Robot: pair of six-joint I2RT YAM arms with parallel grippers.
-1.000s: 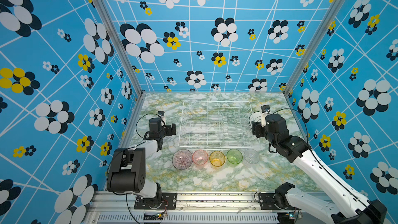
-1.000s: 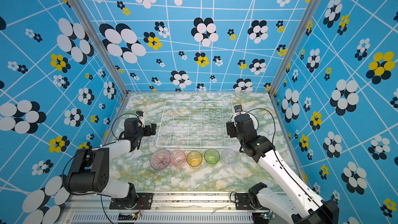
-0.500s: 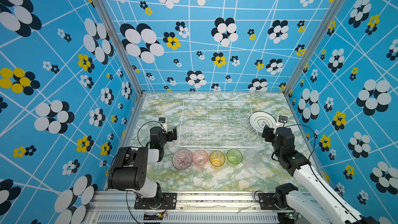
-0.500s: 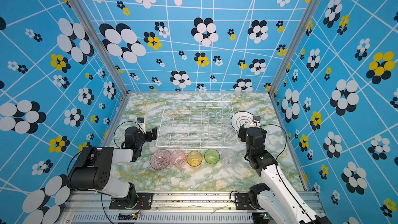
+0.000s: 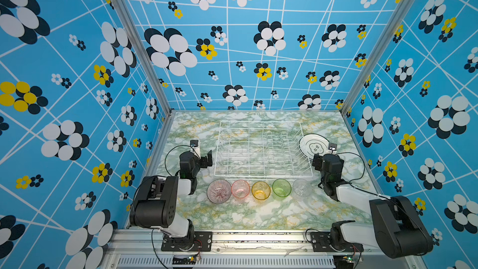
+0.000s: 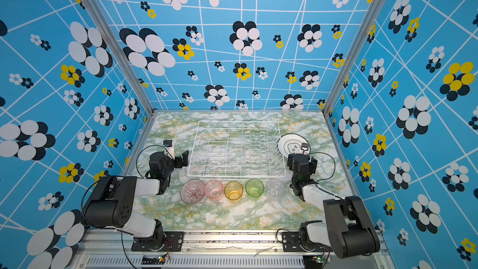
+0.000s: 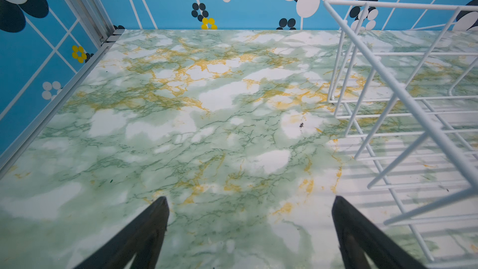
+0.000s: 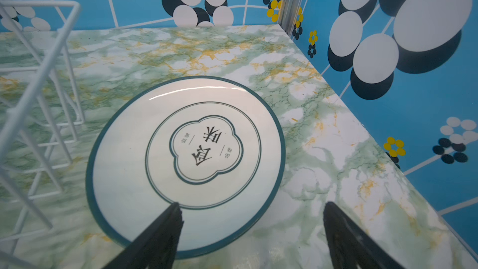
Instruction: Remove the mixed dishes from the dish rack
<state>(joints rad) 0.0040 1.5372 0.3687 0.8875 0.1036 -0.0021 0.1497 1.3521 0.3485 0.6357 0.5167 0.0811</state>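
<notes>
The white wire dish rack (image 5: 261, 151) (image 6: 236, 151) stands mid-table with no dish showing inside it. To its right a white plate with a dark green rim (image 5: 313, 146) (image 6: 291, 144) (image 8: 186, 161) lies flat on the table. In front of the rack stand, in a row, the pink-striped bowl (image 5: 219, 191), then the pink (image 5: 240, 188), yellow (image 5: 260, 190), green (image 5: 281, 188) and clear (image 5: 301, 189) tumblers. My right gripper (image 8: 252, 205) (image 5: 328, 161) hovers open just in front of the plate, holding nothing. My left gripper (image 7: 249, 203) (image 5: 208, 158) is open over bare table left of the rack.
The blue flowered walls close in the table on three sides. The rack's left wall (image 7: 388, 94) is close beside my left gripper. The metal rail with both arm bases (image 5: 258, 239) runs along the front edge.
My right gripper came down toward the front of the plate, jaws widening; the plate now lies uncovered. The left arm turned its gripper slightly.
</notes>
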